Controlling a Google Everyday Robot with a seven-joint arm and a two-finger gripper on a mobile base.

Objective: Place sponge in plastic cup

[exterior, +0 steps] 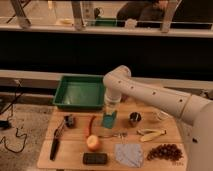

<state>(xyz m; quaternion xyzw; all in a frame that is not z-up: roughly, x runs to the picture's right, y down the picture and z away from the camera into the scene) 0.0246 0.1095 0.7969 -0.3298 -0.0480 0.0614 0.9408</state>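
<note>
The blue-teal plastic cup stands upright near the middle of the wooden table. My gripper hangs straight down from the white arm, directly above the cup and almost touching its rim. A pale patch shows at the gripper's lower end; I cannot tell whether it is the sponge. No sponge shows anywhere else on the table.
A green tray sits behind the cup to the left. A dark metal cup, banana and grapes lie right. An orange fruit, dark slab, grey-blue cloth, red chili and black-handled tool lie in front and left.
</note>
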